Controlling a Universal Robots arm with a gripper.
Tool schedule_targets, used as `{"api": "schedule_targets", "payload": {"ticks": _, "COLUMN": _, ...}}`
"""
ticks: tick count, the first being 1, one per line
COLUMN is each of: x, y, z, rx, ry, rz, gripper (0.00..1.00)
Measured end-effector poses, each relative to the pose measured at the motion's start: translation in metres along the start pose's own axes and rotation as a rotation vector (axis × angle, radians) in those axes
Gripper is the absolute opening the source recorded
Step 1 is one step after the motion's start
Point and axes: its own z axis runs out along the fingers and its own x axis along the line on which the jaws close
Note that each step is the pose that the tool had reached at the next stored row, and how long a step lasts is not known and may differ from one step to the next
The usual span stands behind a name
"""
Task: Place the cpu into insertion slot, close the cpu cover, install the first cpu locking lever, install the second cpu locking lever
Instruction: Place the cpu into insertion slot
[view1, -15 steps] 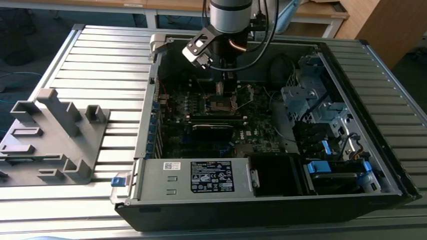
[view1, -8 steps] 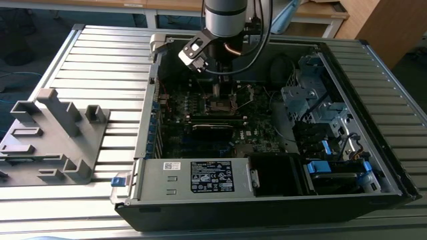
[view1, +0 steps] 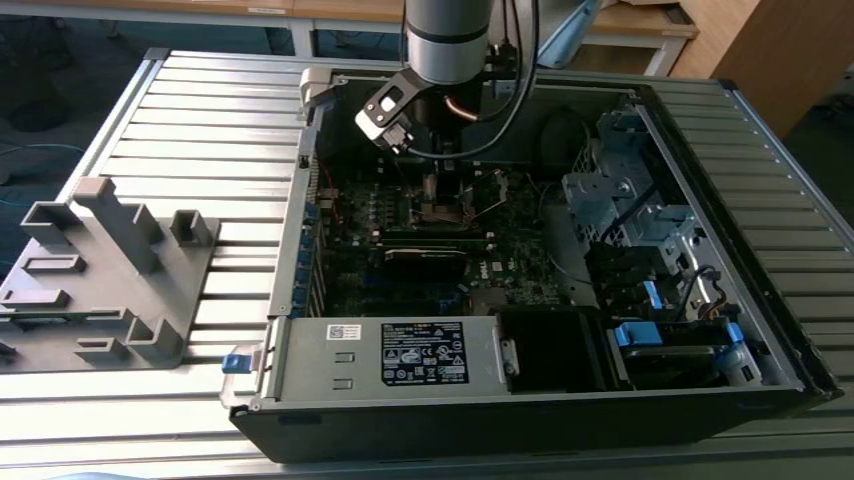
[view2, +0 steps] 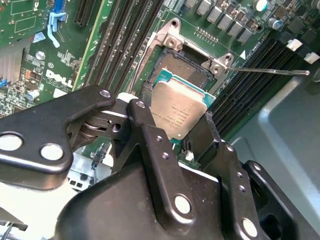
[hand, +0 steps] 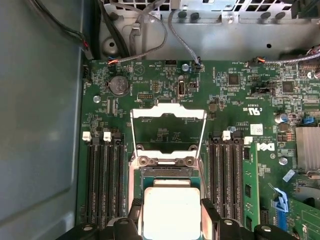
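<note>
Pincer (view2: 176, 116): closest to both wrist cameras; my two black fingers (view2: 144, 112) are closed on opposite edges of the cpu.
Cpu (view2: 179, 107): in my grip, silver top up, hanging over the socket's near part. In the first wrist view it (hand: 171, 212) sits between my fingertips. I cannot tell whether it touches the socket.
Socket (view2: 181, 67): part of its dark bed shows past the cpu's far edge.
Cover (hand: 167, 111): swung open and standing up from its hinge at the socket's far side, with the board visible through its square opening.
Lever (view2: 270, 71): thin rod reaching out from the socket's corner over the slots, not latched.
Slots (hand: 102, 185): long black banks on both sides of the socket.
Board (hand: 235, 100): green, on the floor of the case.
Case (view1: 787, 330): open-sided and lying on the slatted table (view1: 200, 120); my arm (view1: 447, 40) reaches down into it.
Jig (view1: 107, 270): grey, on the table to the exterior view's left, well apart from the case.
</note>
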Motion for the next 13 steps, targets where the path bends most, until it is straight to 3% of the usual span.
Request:
{"api": "schedule_targets", "payload": {"ticks": 11, "x": 0.0000, "y": -0.0011, "z": 0.0032, "rx": 0.0000, "ry": 0.0008, "rz": -0.005, "gripper": 0.54}}
{"api": "schedule_targets", "payload": {"ticks": 13, "x": 0.0000, "y": -0.0016, "z": 0.0048, "rx": 0.0001, "ry": 0.0036, "rz": -0.009, "gripper": 0.54}}
